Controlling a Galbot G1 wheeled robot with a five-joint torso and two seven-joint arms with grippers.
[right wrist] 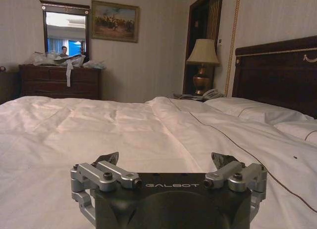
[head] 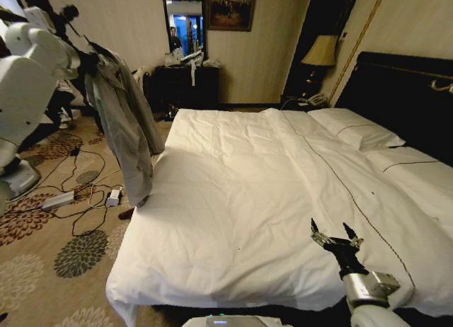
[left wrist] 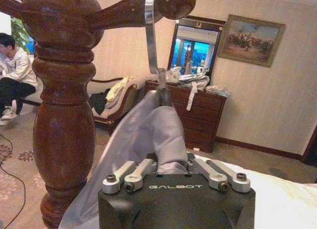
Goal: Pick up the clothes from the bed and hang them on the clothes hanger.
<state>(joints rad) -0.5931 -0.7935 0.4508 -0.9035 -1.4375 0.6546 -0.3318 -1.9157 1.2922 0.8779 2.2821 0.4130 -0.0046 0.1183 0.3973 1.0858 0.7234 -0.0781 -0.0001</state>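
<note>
The clothes, a light grey shirt (head: 126, 129), hang on the clothes hanger beside the bed's left edge. In the left wrist view the hanger's silver hook (left wrist: 150, 40) lies over a peg of the dark wooden pole (left wrist: 64, 115), with the grey fabric (left wrist: 148, 135) draped below it. My left gripper (head: 88, 61) is up at the shirt's collar; its jaws (left wrist: 171, 162) are drawn in on the fabric, tips hidden. Low over the bed's (head: 233, 192) near right part, my right gripper (head: 336, 238) (right wrist: 166, 159) stands open and holds nothing.
Cables and a power strip (head: 60, 198) lie on the patterned carpet left of the bed. A dark dresser (head: 187, 86) stands at the back wall, a lamp (head: 322, 51) by the black headboard (head: 403, 93). White pillows (head: 354, 129) lie at the far right.
</note>
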